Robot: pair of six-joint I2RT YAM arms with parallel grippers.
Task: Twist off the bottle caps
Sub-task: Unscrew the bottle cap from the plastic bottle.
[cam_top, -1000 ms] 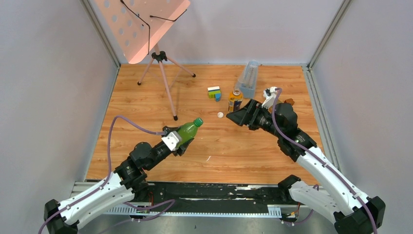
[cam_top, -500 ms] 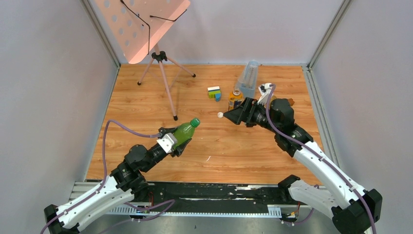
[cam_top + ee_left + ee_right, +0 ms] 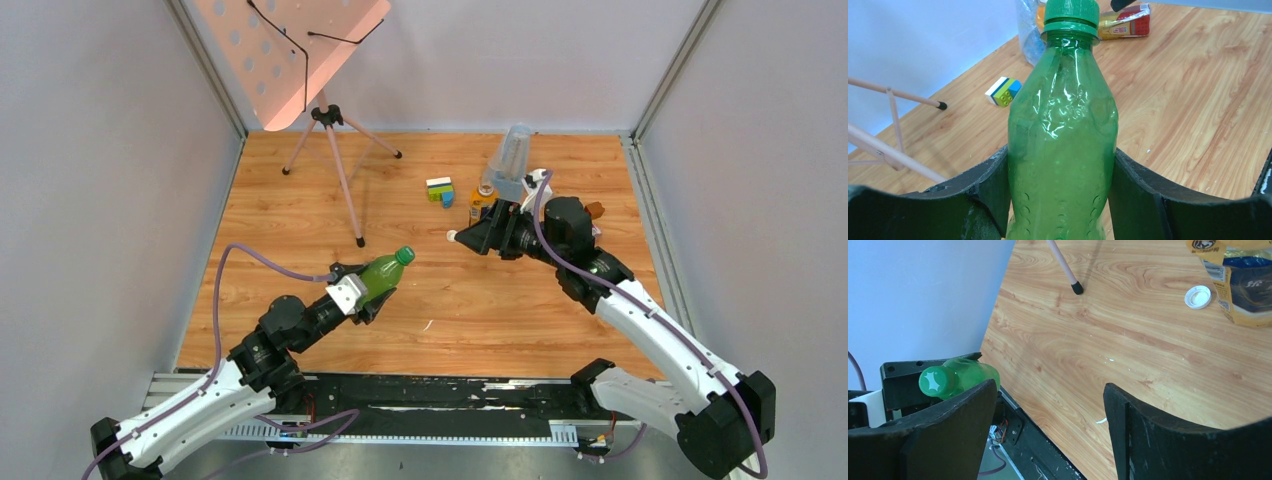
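Green plastic fills the left wrist view: the green bottle (image 3: 1063,145) sits clamped between the fingers of the left gripper (image 3: 1060,172), its green cap (image 3: 1071,12) on and pointing toward the right gripper (image 3: 480,238). That gripper's fingers stand wide apart, holding nothing. It should line up square with the cap, close on the ribbed rim only, then twist while the left grips firmly. Only the right wrist view shows the cap end-on, off to its left, with a loose white cap (image 3: 1198,296) farther off, just beside the yellow-labelled bottle (image 3: 1243,290).

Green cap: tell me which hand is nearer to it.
Left. The left hand grips the green bottle below its green cap; the right hand is open, farther off, facing it.
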